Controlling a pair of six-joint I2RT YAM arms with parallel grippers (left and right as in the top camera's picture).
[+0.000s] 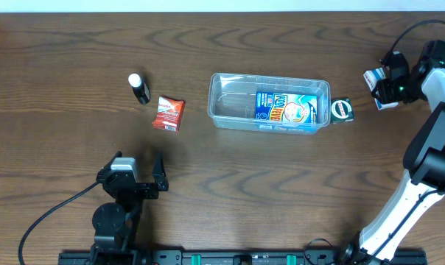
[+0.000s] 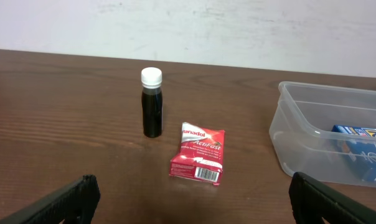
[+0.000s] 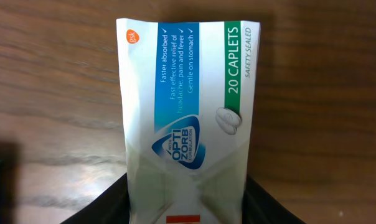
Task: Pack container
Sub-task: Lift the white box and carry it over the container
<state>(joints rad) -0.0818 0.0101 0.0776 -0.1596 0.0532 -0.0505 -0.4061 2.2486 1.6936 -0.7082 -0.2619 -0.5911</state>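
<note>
the right hand [image 1: 383, 81] is closed on a white caplet box [image 3: 187, 106], its dark fingers [image 3: 110, 202] pressed to the box's two long sides, held over the far right of the worktop [image 1: 75, 44]; the box's long axis points straight out from the hand; the container [image 1: 224, 110] sits at mid-worktop, to the left of that hand and a little nearer the robot, its long axis running left to right, so its right end faces the loaded hand; a blue packet [image 1: 284, 109] already lies flat in its right half, the left half bare; a small green item [image 1: 342, 110] sits just beside the right end wall, between hand and tub, and i judge the carry must pass above it; the left hand [image 2: 191, 190] is wide open and holds nothing, facing a black bottle [image 2: 152, 106] and a red sachet [image 2: 198, 160], with the container off to its right; the right arm is plainly the one to place this box.
</note>
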